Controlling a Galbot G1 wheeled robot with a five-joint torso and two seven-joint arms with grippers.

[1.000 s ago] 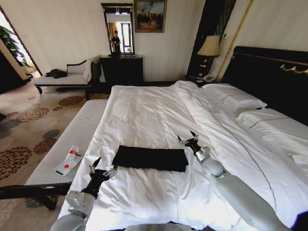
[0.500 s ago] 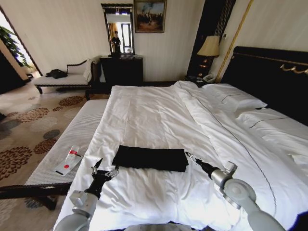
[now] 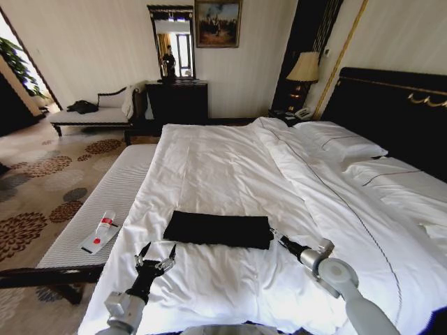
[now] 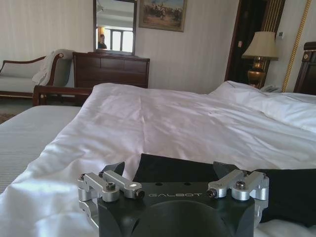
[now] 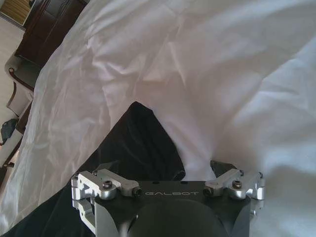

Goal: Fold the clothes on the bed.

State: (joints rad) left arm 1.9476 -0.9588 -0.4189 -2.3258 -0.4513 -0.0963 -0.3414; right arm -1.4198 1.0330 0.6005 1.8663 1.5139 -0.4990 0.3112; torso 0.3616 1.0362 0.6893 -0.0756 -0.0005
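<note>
White bed (image 3: 209, 160) linen is spread flat, giving a folding surface. Low in the frame's centre the T-shirt (image 3: 218, 229) is laid as a folded strip. Its right end is approached by the right gripper (image 3: 275, 235), fingers parted; lower left, the left gripper (image 3: 155, 257) is held spread, empty.
</note>
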